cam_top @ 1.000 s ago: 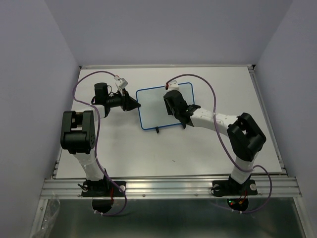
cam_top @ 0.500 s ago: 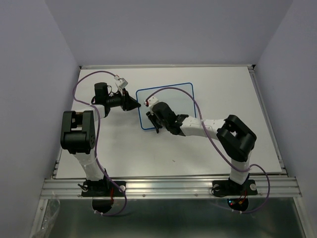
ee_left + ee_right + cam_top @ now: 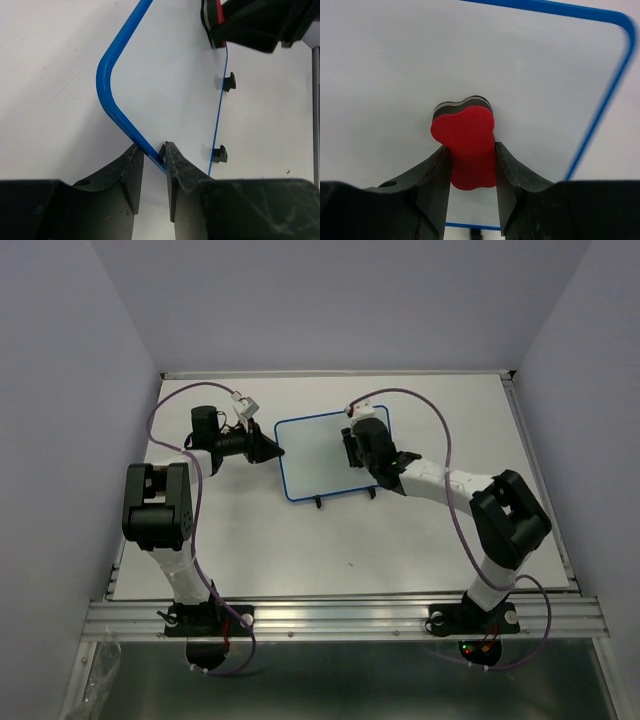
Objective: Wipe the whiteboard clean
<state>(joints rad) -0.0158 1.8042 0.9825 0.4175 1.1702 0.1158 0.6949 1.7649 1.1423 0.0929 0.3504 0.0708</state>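
Right gripper (image 3: 471, 149) is closed on a red eraser (image 3: 466, 137), which is clamped between the two fingers (image 3: 432, 175) and pressed face-down on the whiteboard (image 3: 410, 60). A dark layer is seen under the eraser's red top, against the white surface. The blue rim (image 3: 600, 110) is seen curving round a corner just beside the eraser. From the top view, the gripper is placed over the board's right part, near its far right corner.

Left gripper (image 3: 154, 152) is closed on the board's left edge. The rim is pinched between its fingers, just beside the far left rounded corner. Whether this edge is lifted off the desk (image 3: 420, 530) cannot be told.

The whiteboard is found on the far half of the desk, between the two arms, turned slightly so that its right end lies farther back. Two black feet (image 3: 228, 81) are seen sticking out from its near long edge.

A purple cable (image 3: 440, 430) is looped along the right arm, and another along the left. Both arm bases are bolted to a metal rail (image 3: 340, 615) at the near edge of the desk
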